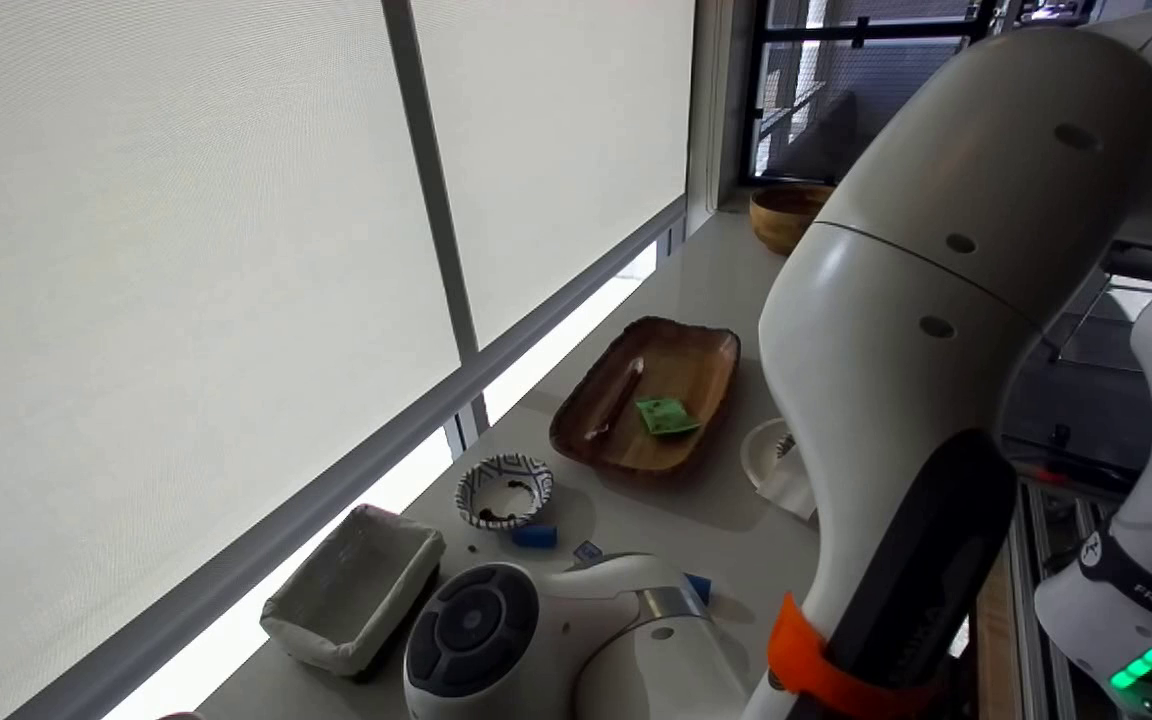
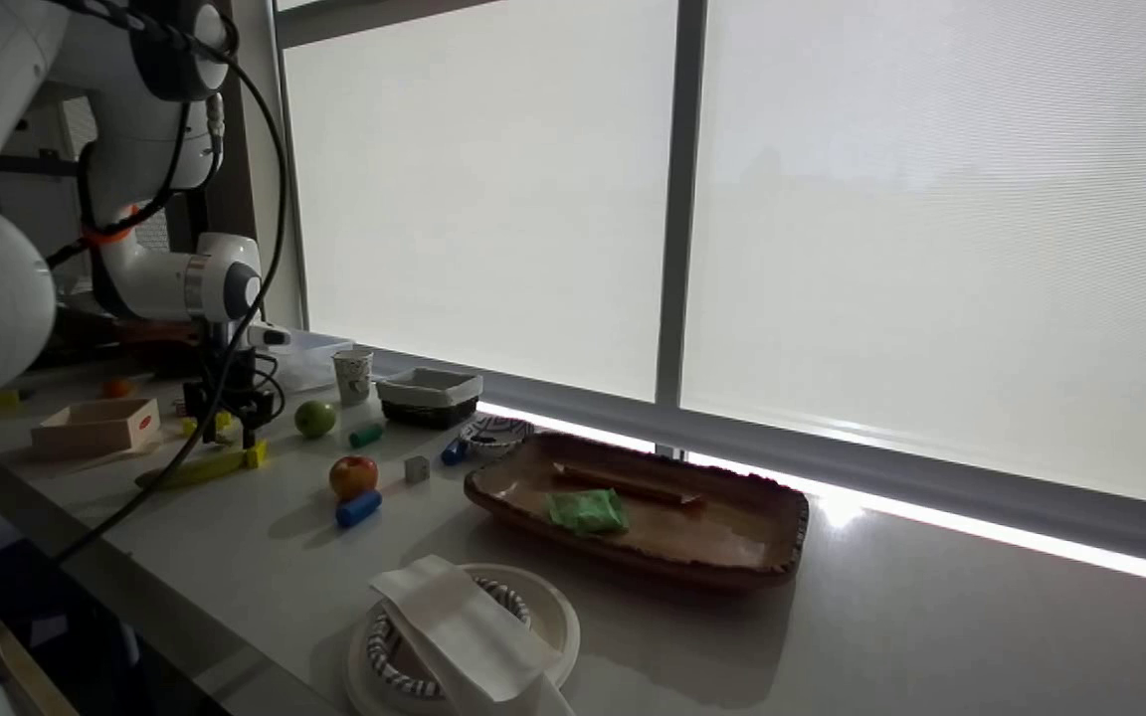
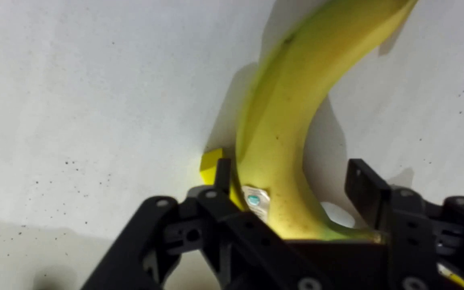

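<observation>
The wrist view's top edge cuts off one end of a curved yellow banana [image 3: 278, 133]; my black finger [image 3: 222, 177] partly covers what seems a small yellow block [image 3: 210, 163]. In an exterior view, my white arm [image 1: 906, 330] blocks part of a round white plate [image 1: 758, 452].

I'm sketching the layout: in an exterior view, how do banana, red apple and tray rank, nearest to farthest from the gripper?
1. Banana, right at the gripper.
2. Red apple, right of the banana in the picture.
3. Tray, farther right.
</observation>
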Controlling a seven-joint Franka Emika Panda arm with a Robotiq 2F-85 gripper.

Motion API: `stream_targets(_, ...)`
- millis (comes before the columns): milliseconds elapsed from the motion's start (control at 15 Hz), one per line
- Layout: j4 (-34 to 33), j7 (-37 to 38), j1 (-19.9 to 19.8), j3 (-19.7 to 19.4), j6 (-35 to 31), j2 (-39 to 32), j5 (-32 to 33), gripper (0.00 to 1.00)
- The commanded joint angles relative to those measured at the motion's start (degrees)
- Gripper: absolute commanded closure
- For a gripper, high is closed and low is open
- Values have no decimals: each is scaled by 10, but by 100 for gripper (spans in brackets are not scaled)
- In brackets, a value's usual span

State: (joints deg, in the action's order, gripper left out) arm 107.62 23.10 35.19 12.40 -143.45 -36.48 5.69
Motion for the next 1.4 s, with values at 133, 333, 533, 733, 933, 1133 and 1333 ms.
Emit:
stream_targets(133, -36, -41, 6, 10, 36, 2, -10, 0)
stream_targets(333, -53, -47, 4, 17, 72, 9, -15, 0)
stream_targets(533, -71, -86, -11, 29, 98, 7, -21, 0)
stream_targets(733, -83, -134, -28, 35, 115, 9, -20, 0)
stream_targets(933, -87, -176, -51, 37, 121, 12, -17, 0)
stream_targets(1133, -95, -211, -73, 40, 132, 13, -15, 0)
stream_targets(1333, -102, -232, -89, 39, 132, 14, -15, 0)
